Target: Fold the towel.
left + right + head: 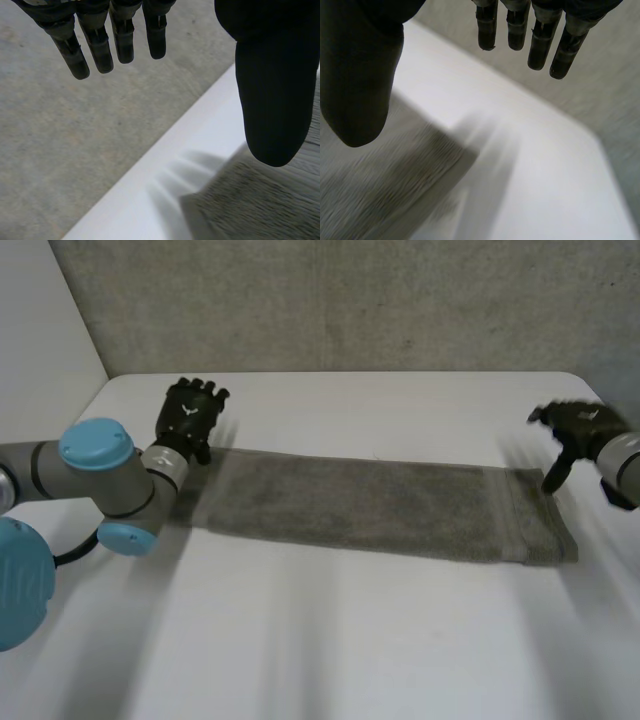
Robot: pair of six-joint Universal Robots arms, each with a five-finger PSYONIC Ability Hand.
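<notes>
While the long, narrow grey terry-cloth towel (370, 505) lies flat on the white table (330, 650), neither hand has hold of it. It is stretched out as a single strip from one hand across to the other, so its long axis joins the two hands and each hand has one short end close by.

The robot's black left hand (190, 415) hovers just past the far corner of its end of the strip. In its own wrist view the fingers (100, 50) hang straight and spread, the thumb (272, 100) stands well apart from them, and nothing sits between. The towel's corner lies below the thumb, back toward the palm. Beyond the fingertips are bare table edge and the grey textured wall (330, 300).

The black right hand (585, 430) is likewise released, above the far corner of the other short end. Its fingers (540, 45) are straight, its thumb (357, 75) is wide of them, and it is empty. The cloth lies under the thumb and bare table under the fingertips.

Folding looks already begun. Each hand is the nearer one for its own end. A grasp would likely mean lowering and drawing back palmward onto the corner, since the cloth sits behind the fingertips, not ahead of them.
</notes>
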